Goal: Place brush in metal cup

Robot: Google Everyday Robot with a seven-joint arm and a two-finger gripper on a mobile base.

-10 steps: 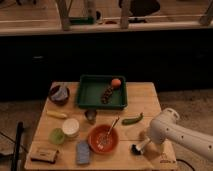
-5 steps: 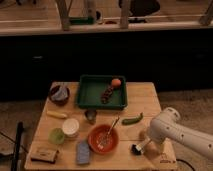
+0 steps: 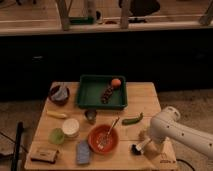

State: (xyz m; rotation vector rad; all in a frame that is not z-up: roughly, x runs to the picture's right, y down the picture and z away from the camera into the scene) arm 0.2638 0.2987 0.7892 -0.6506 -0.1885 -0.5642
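My open gripper is low over the wooden table (image 3: pixel 145 100) near the front right; its dark fingertip shows, and its white finger joins my arm. My gripper (image 3: pixel 146 145) is at the end of the white arm (image 3: pixel 172 131), low over the bare table. The metal cup (image 3: pixel 90 116) is a small grey cylinder standing just in front of the green tray, well to the left of and beyond the gripper.
A green tray (image 3: pixel 90 97) holds an orange (image 3: pixel 116 82) and grapes (image 3: pixel 106 94). An orange bowl with a spoon (image 3: pixel 103 138), a white cup (image 3: pixel 70 127), a pale green cup (image 3: pixel 56 135), a blue sponge (image 3: pixel 83 152), a banana (image 3: pixel 57 114), a dark bowl (image 3: pixel 59 94) and a green pepper (image 3: pixel 132 119) stand around.
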